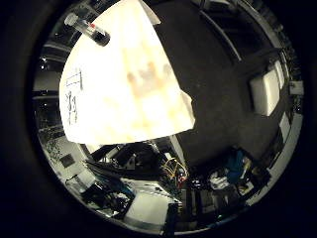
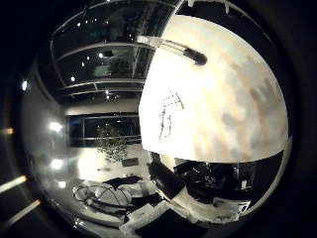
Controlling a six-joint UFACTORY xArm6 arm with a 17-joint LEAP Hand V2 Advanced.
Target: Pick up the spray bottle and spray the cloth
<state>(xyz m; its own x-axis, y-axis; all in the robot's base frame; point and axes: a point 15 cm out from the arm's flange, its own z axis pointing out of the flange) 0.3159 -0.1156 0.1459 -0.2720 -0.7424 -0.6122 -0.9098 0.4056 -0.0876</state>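
A: Where is the bottle point(image 1: 88, 29)?
B: Upper left of the frame, standing at the edge of the pale surface point(image 1: 148, 99).
A: And the hand?
B: I cannot tell its state. Approach the bottle slowly from above.

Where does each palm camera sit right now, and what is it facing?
Little finger side: on the robot hand's palm, facing a pale marked surface with a clear bottle at its edge, dark room beyond; no robot part shows.
Thumb side: same palm, facing that surface and bottle, room beyond; no robot part shows.
Shared: surface, its dark marks, bottle.
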